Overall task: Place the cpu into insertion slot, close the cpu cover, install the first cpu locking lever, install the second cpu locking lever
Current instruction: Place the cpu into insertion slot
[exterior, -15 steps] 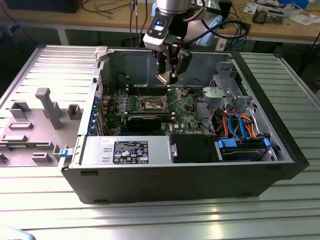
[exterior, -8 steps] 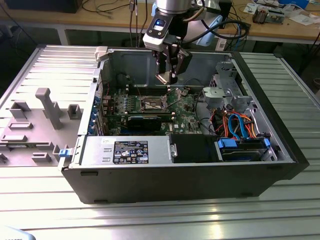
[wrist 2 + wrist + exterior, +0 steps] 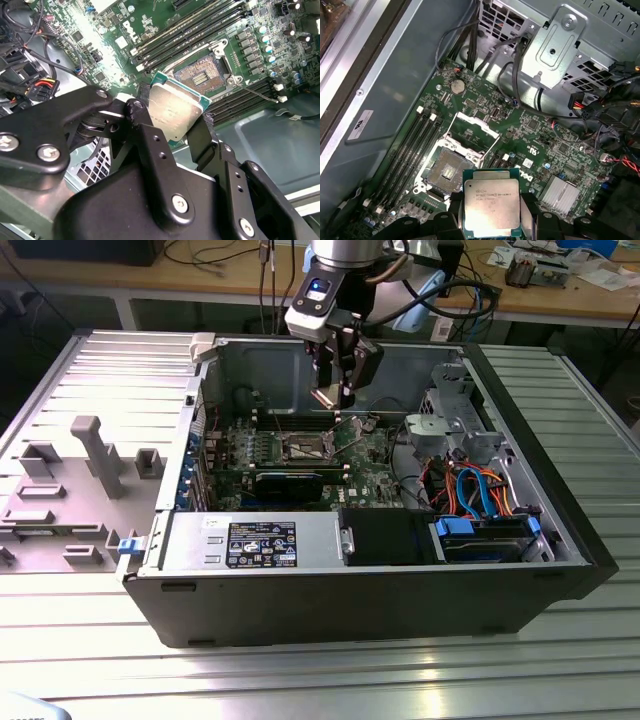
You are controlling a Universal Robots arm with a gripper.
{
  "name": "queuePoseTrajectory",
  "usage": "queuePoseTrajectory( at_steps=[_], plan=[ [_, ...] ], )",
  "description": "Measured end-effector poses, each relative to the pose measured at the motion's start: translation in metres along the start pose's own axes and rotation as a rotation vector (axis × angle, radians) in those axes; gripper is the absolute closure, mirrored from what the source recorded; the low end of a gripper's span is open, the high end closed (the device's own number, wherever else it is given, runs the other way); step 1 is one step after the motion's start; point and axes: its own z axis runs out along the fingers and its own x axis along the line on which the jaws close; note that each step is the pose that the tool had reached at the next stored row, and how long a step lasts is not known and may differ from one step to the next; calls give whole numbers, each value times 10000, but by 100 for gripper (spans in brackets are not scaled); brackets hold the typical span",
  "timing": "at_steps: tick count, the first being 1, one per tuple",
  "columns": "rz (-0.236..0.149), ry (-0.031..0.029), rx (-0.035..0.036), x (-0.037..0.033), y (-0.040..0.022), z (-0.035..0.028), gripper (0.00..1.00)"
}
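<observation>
My gripper (image 3: 172,117) clamped on cpu (image 3: 176,106), hovering above insertion slot (image 3: 447,169). Slot seems bare inside; cpu cover (image 3: 472,131) tilted up. Green board (image 3: 545,150) lies inside open computer case (image 3: 380,610).

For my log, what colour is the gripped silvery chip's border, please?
Green, on the thin square cpu; first wrist view.

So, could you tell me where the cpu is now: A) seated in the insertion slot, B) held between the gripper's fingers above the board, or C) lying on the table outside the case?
B: in the first wrist view the cpu is clamped in the gripper, while the insertion slot lies bare, its cpu cover raised.
</observation>
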Motion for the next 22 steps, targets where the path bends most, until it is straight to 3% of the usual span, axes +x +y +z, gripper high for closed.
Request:
queuePoseTrajectory(
  at_steps=[22],
  plan=[
    [247, -113, 83, 0, 0, 3, 45]
  ],
)
